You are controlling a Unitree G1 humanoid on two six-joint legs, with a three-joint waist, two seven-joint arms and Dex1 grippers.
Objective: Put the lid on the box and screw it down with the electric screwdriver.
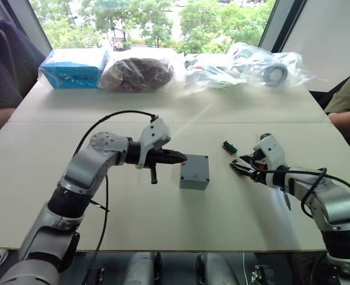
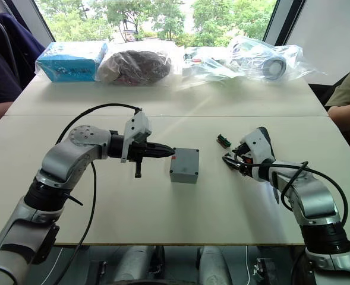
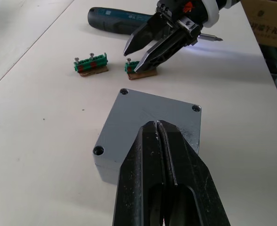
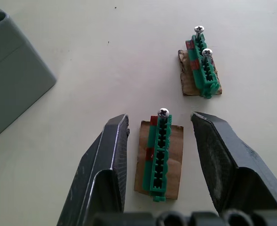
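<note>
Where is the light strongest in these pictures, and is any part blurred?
Head views: bright window behind, a pale streak of glare across the table. Left wrist view: the screwdriver tip casts a bluish glow. Right wrist view: the right gripper fingers look soft up close.

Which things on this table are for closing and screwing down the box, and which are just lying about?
For the job: lid already on the box; electric screwdriver; green connector pieces holding screws.

Lying about: blue packet, dark bagged bundle, clear bags.
</note>
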